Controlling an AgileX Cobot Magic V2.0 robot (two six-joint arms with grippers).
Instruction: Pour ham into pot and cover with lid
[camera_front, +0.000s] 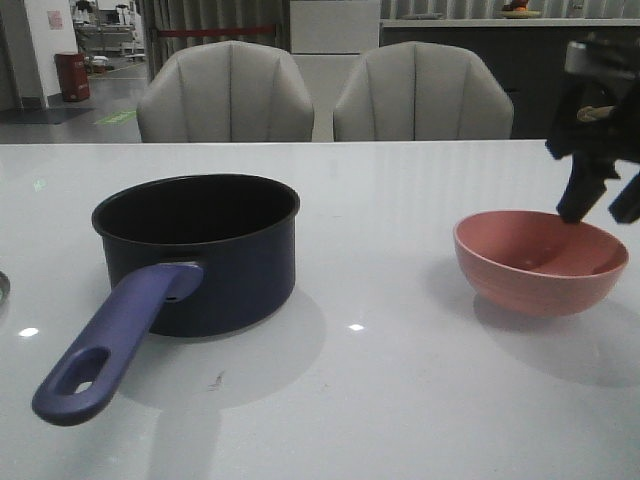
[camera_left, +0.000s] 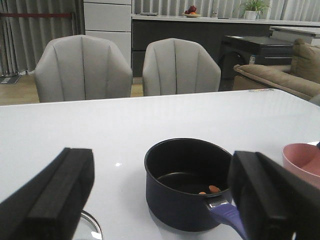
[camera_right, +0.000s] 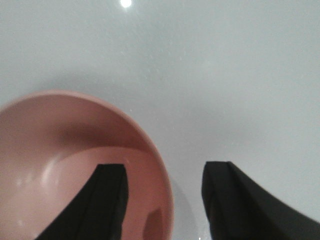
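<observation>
Right tool (camera_front: 600, 208): upper right of the front frame; fingers apart, one finger (camera_right: 102, 200) inside the pink bowl (camera_front: 540, 262), the other outside its rim; nothing clamped.
Left tool (camera_left: 160, 200): fingers wide apart, nothing between them.
Pink bowl: right of centre on the counter (camera_front: 400, 380), upright; no contents visible.
Pot (camera_front: 200, 250): left of centre in the front frame, upright, purple-blue handle toward the lower left corner, well apart from the bowl.
Ham (camera_left: 210, 190): a few orange-pink pieces on the pot floor.
Lid (camera_left: 90, 227): silver rim edge only, low in the left wrist frame, on the counter beside the pot.
</observation>
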